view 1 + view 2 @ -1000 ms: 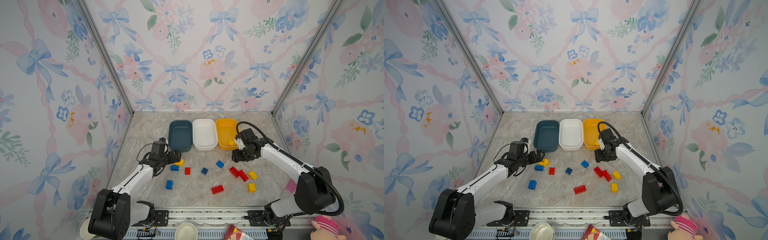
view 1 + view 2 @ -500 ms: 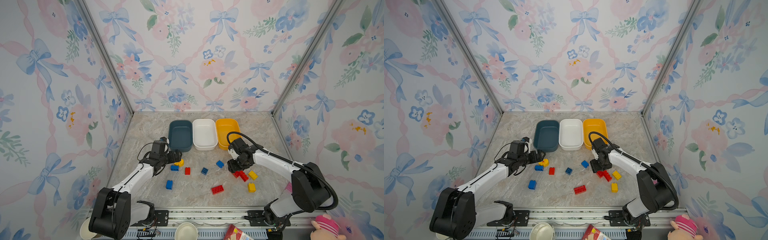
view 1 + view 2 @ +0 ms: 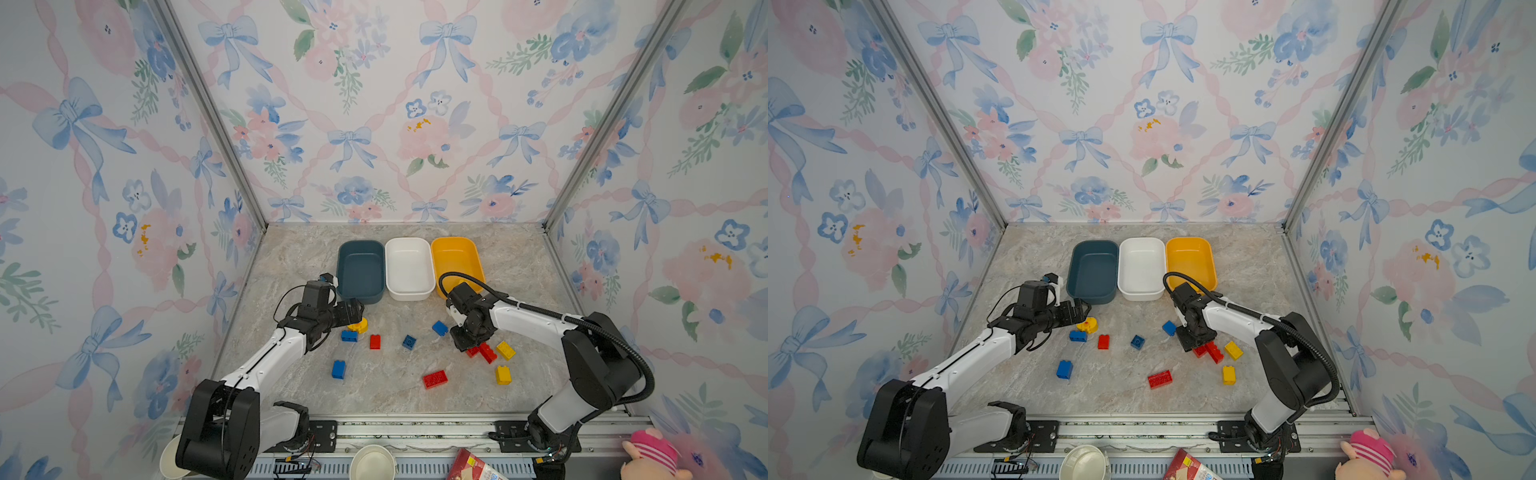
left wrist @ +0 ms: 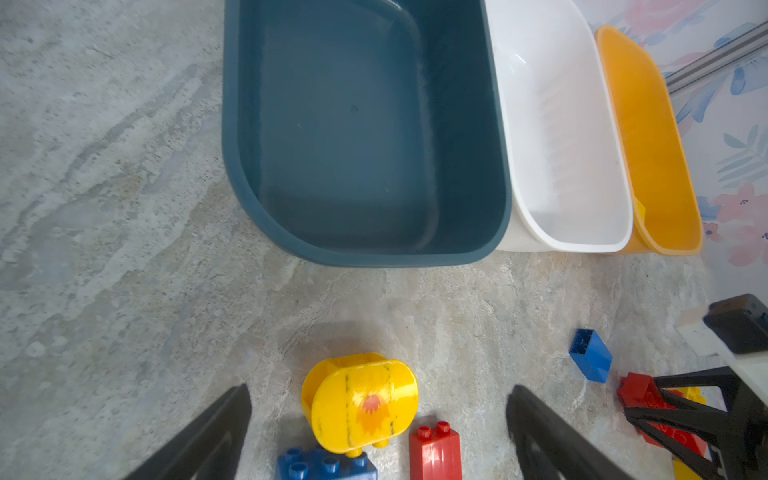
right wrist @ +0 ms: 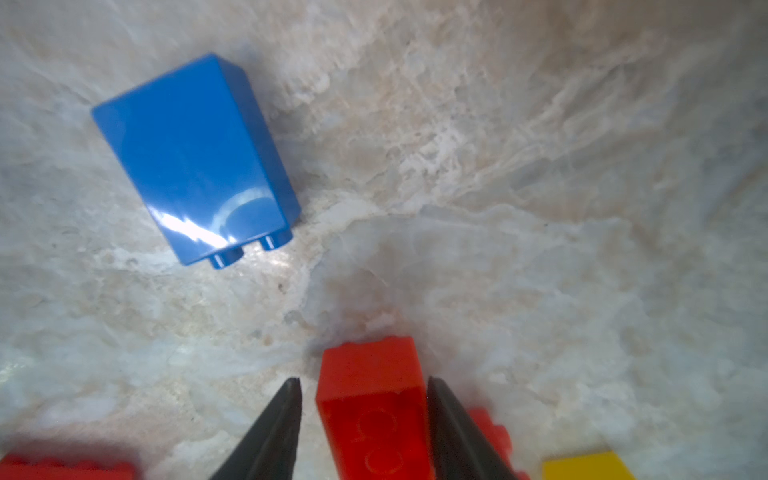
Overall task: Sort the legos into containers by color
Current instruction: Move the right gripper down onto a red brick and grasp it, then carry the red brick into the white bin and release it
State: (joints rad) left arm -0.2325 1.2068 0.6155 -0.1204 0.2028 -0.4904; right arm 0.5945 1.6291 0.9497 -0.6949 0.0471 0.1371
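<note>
The right pincer [image 5: 362,379] is down at the tabletop [image 5: 540,208], its two fingers standing on either side of a red brick [image 5: 374,415]. One finger lies against the brick and a sliver of gap shows at the other, so I cannot tell whether the brick is truly pinched. Close beside the pincer lie a second red brick [image 3: 487,353] and a yellow brick [image 3: 505,350]. Just ahead of its tips a blue brick [image 5: 195,158] lies on its side.

The left pincer [image 4: 380,387] is spread wide and holds nothing. A rounded yellow piece [image 4: 361,405] sits between its fingers, touching neither. Nearer the wrist are a blue studded brick [image 4: 326,463] and a small red brick [image 4: 434,451]. Ahead of its tips stand the dark blue tub [image 4: 232,145], the white tub [image 4: 582,232] and the yellow tub [image 4: 665,166], side by side in a row.
</note>
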